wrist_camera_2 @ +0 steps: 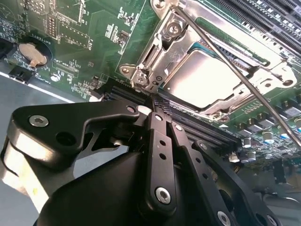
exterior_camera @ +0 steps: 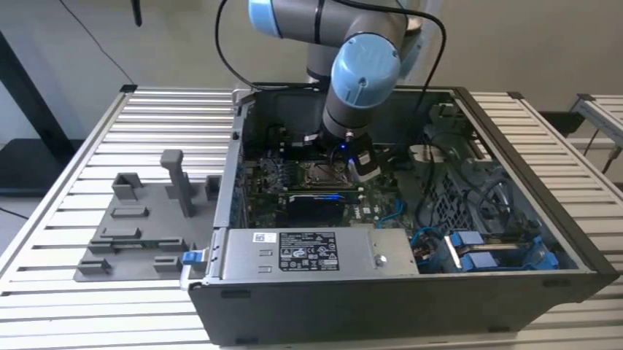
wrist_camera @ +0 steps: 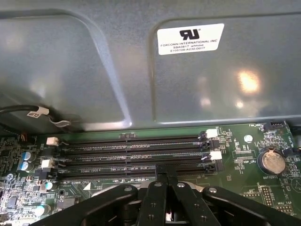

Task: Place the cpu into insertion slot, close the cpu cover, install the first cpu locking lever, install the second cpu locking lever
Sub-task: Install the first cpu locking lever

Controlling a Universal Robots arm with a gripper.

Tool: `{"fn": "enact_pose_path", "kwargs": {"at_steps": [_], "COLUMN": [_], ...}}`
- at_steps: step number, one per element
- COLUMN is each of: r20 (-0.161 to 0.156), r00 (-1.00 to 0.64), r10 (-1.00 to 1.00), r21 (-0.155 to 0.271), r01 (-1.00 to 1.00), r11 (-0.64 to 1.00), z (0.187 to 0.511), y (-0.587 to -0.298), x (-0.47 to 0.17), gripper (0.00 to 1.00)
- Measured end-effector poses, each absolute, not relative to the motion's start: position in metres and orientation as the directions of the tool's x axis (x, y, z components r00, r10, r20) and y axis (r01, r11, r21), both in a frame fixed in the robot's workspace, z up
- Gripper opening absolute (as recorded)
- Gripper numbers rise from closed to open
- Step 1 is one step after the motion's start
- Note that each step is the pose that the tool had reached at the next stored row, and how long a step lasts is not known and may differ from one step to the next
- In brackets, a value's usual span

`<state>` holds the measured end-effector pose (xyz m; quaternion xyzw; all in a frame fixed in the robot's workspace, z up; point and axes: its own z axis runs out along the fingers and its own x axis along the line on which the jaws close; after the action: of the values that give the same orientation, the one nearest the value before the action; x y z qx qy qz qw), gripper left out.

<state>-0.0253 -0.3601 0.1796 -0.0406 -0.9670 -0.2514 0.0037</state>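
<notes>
Silvery square cpu cover [wrist_camera_2: 221, 70] over cpu [wrist_camera_2: 207, 77]

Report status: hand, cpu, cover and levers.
Hand shut, empty, tips at socket edge beside memory slots. Cpu seated in insertion slot, cpu cover down over it. One lever rod lies across the cover. Nothing in the way.

Robotics lab: slatted aluminium workbench [exterior_camera: 87, 138], opened computer case [exterior_camera: 409, 306], grey fixtures [exterior_camera: 136, 233].
</notes>
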Motion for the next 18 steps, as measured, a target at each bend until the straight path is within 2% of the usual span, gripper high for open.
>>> {"fn": "enact_pose_path", "kwargs": {"at_steps": [10,18], "r20": [0.031,0.042], "r00": [-0.997,-0.996], "r10": [0.076,0.076], "r21": [0.503,0.504], "r01": [0.082,0.087], "r11": [0.86,0.859], "z": [0.184,0.21], "y": [-0.36,-0.36], "x": [-0.025,-0.025], "gripper": [0.11,0.11]}}
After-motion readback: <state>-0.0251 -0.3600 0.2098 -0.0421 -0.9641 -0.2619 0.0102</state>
